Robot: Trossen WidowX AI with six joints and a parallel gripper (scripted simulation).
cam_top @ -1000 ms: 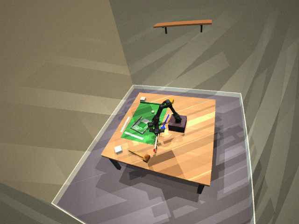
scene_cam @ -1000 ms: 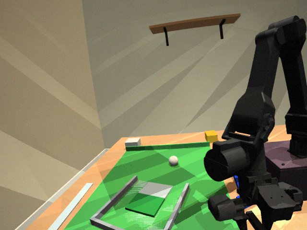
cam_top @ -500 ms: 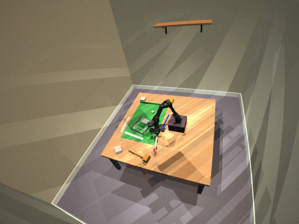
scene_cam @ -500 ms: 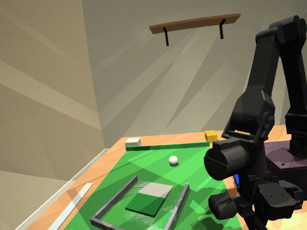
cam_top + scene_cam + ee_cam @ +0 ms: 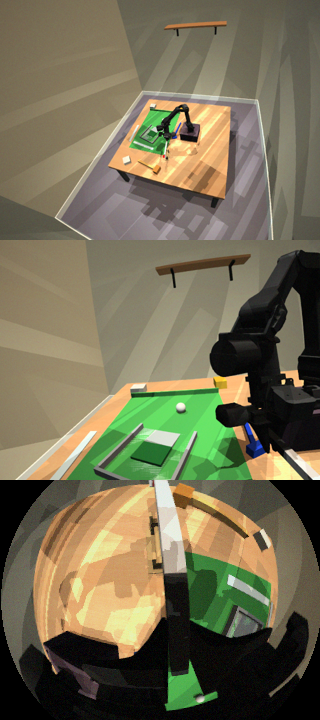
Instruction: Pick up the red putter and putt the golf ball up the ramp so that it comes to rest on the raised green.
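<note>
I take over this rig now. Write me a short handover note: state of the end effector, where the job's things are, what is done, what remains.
End effector: shut on the red putter, gripping its dark handle end; red head points away, low over the table.
Golf ball: on the green mat, beyond the grey ramp and raised green.
Blue putter: lying beside the mat, untouched.
Done: grasp, lift.
Left: line up, putt.

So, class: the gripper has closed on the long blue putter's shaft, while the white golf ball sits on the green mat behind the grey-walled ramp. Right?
Not quite. The gripper is shut on the red-headed putter's dark handle, as the wrist view shows. The blue putter lies untouched on the table in the exterior view. The white golf ball does sit on the green mat behind the ramp.
</note>
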